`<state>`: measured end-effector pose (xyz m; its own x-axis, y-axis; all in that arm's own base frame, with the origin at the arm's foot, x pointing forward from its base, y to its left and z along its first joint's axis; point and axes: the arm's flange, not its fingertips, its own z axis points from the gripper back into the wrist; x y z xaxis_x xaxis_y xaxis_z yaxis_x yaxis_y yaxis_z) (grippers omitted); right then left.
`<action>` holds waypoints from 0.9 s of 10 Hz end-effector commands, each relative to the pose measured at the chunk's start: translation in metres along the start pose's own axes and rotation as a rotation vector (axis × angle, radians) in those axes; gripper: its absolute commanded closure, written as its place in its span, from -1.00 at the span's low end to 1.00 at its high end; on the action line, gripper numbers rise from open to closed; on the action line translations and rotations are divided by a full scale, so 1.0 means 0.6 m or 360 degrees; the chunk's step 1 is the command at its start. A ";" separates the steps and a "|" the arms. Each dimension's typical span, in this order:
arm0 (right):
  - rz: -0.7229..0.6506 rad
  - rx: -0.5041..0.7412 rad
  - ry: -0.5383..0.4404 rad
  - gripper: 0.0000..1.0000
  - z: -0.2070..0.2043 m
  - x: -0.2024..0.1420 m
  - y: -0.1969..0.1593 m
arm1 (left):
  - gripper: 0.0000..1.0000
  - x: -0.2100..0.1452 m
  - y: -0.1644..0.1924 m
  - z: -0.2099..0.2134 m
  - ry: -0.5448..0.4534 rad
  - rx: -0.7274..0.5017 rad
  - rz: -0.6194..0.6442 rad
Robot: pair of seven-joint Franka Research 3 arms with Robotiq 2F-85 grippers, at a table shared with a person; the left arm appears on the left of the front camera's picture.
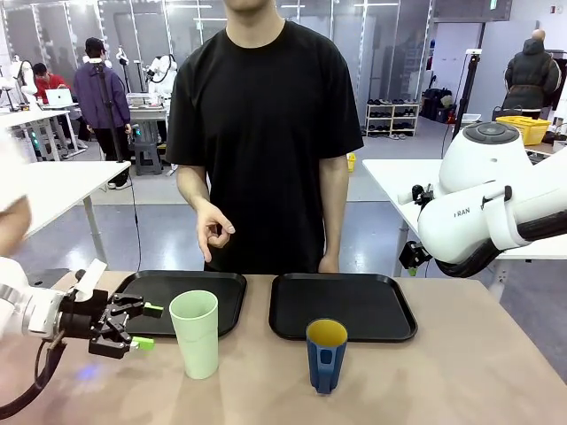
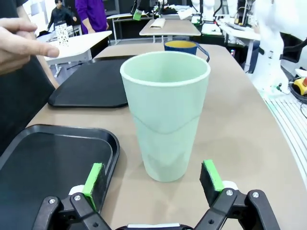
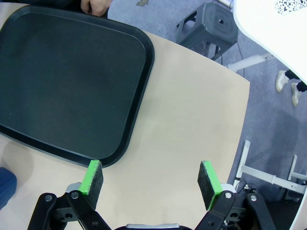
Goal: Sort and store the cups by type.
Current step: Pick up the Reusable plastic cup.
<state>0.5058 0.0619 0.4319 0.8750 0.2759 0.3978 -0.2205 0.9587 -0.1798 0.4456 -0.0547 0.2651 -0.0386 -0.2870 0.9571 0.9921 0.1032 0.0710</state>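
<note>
The pale mint-green tumbler point(image 1: 195, 334) stands upright on the table, just right of my left gripper point(image 1: 148, 327). In the left wrist view the tumbler point(image 2: 165, 115) rises just ahead of the open left gripper point(image 2: 153, 175), whose green pads point(image 2: 95, 176) flank its base without touching it. The dark blue mug point(image 1: 326, 354) with its yellow inside stands further right, near the front edge, and shows behind the tumbler as the mug point(image 2: 184, 46). My right gripper point(image 3: 151, 179) hangs open and empty above the table beside a tray, with a sliver of the blue mug point(image 3: 5, 184) at the left edge.
Two black trays lie side by side at the far edge: the left tray point(image 1: 159, 292) and the right tray point(image 1: 354, 305). The person stands behind them, one hand point(image 1: 213, 228) raised. The right arm point(image 1: 478, 212) is held high at the right.
</note>
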 end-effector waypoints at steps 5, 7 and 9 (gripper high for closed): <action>0.0003 0.0000 -0.0013 -1.00 -0.001 -0.002 0.000 | -1.00 -0.039 0.002 -0.045 -0.0105 -0.0089 -0.0037; 0.0003 0.0000 -0.0013 -1.00 -0.001 -0.002 0.000 | -1.00 -0.042 0.007 -0.061 -0.0101 -0.0098 -0.0023; 0.0003 0.0000 -0.0013 -1.00 -0.001 -0.002 0.000 | -1.00 -0.043 0.014 -0.079 -0.0093 -0.0112 -0.0005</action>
<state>0.5058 0.0619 0.4319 0.8750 0.2759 0.3978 -0.2205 0.9587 -0.1798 0.4568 -0.0852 0.2417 -0.0183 -0.2467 0.9689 0.9993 0.0265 0.0257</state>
